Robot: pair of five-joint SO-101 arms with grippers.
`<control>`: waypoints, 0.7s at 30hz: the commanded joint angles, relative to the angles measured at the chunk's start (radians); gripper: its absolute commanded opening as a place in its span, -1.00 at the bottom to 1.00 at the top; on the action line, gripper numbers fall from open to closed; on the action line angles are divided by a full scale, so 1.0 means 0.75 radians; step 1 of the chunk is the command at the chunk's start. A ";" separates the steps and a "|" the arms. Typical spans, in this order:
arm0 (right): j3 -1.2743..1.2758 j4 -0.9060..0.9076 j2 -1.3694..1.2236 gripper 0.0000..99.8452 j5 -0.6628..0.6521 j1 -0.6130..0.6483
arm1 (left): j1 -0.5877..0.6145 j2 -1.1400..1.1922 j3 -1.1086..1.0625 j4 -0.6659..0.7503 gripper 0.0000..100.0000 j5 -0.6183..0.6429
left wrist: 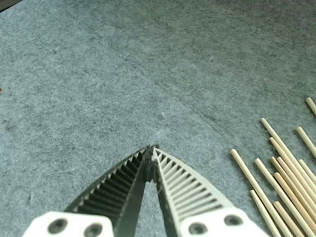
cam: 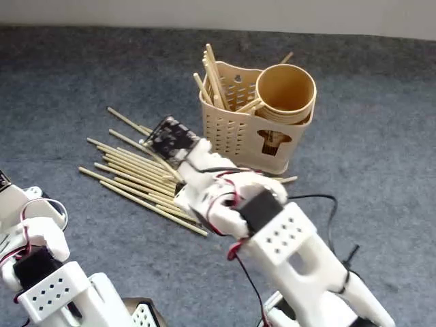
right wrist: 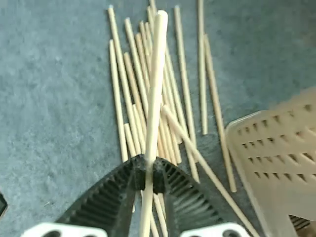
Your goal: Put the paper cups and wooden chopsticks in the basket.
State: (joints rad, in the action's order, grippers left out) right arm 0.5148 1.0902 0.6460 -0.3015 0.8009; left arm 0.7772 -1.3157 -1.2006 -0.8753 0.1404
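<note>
The right jaws are closed on one stick [right wrist: 156,74], pinched near one end so that most of its length runs out ahead of them over the pile [right wrist: 134,74]. That grip looks chosen to single out one stick and leave its long free end ready to drop into the basket [right wrist: 276,148], which stands just beside the pile. The stick crosses over the others and seems raised off them, but I cannot tell whether its far tip is touching any.

The left jaws are shut on nothing. They hang over bare table [left wrist: 123,74] with the near ends of the pile off to one side, which reads as this arm waiting its turn.

In the high view the basket already holds nested cups [cam: 289,95] in one compartment and several sticks [cam: 212,68] standing upright in the other. The rest of the sticks lie roughly parallel on the table, fanned out next to the basket.

Much is hidden in the high view. The right arm [cam: 225,197] covers its own jaws, the held stick and the near edge of the pile. The number of nested cups cannot be counted. In the right wrist view the basket is cut off by the frame edge, so its opening is not visible from there.
</note>
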 commanded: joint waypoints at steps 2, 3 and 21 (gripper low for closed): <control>-0.011 -0.034 0.244 -0.99 0.000 -0.085 | -0.028 -0.015 0.005 0.027 -0.98 0.012; -0.011 -0.034 0.271 -0.99 0.000 -0.103 | -0.028 -0.015 0.005 0.027 -0.98 0.012; -0.015 -0.805 0.472 -0.99 0.158 -0.414 | -0.030 -0.015 0.005 0.027 -0.98 0.012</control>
State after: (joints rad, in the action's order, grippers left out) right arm 0.5148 0.6667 0.9789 -0.1941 0.5094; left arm 0.7772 -1.3157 -1.2006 -0.8753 0.1404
